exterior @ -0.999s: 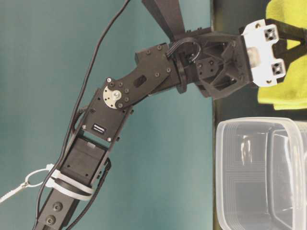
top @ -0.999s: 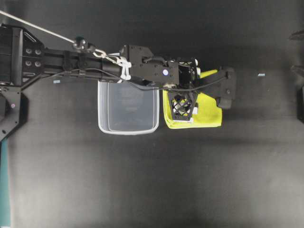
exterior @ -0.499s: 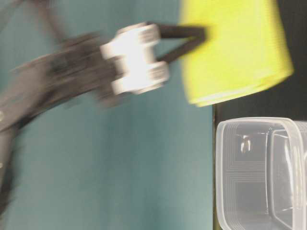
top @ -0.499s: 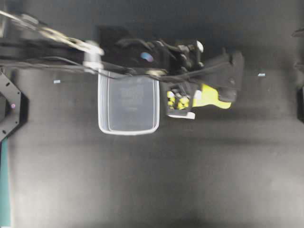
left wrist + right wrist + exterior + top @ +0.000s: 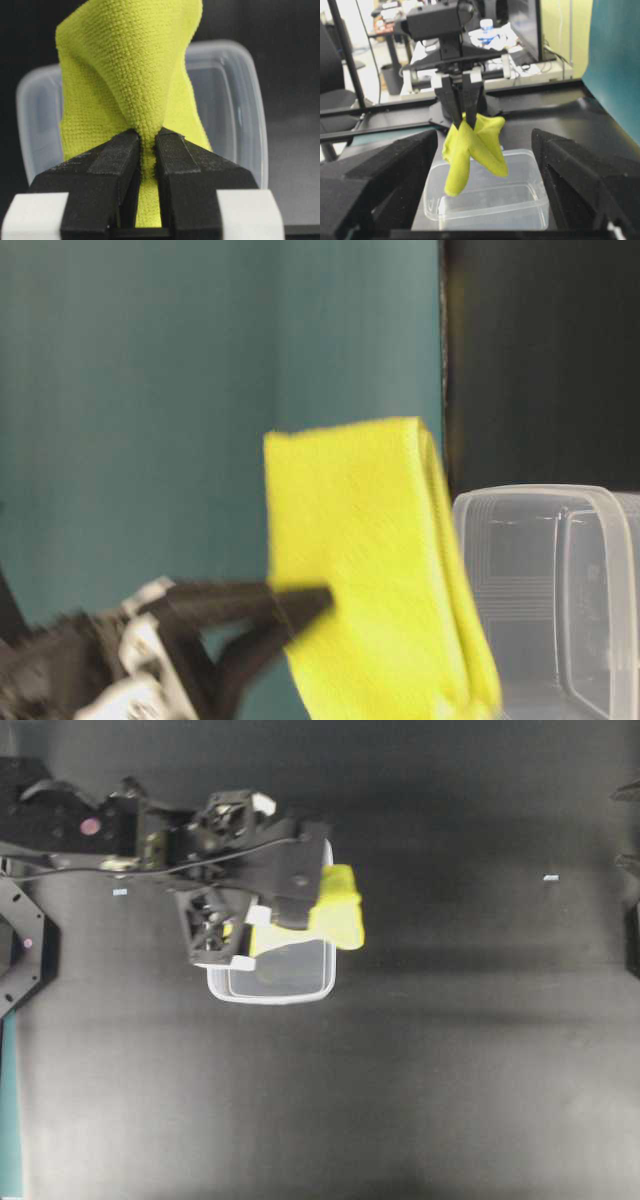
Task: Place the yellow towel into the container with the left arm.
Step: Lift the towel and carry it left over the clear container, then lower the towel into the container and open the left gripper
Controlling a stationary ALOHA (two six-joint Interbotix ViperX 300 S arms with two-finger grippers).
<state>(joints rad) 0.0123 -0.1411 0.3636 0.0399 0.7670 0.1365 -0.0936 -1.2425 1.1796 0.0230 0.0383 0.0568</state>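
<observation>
My left gripper is shut on the yellow towel and holds it in the air. In the left wrist view the two black jaws pinch a fold of the towel. The towel hangs bunched above the clear container, its lower ends over the tub's middle and right side, reaching past the right rim. The container is partly covered by the arm and empty inside. In the table-level view the towel hangs beside the tub. My right gripper is open and empty, facing the tub from a distance.
The black tabletop spreads to the right and front of the container. Two small pale marks lie on it. The right arm's base shows only at the far right edge. A teal wall is behind.
My left gripper has lifted the yellow towel off the table right of the container and carried it left. The towel now hangs over the container. The container has not moved.
</observation>
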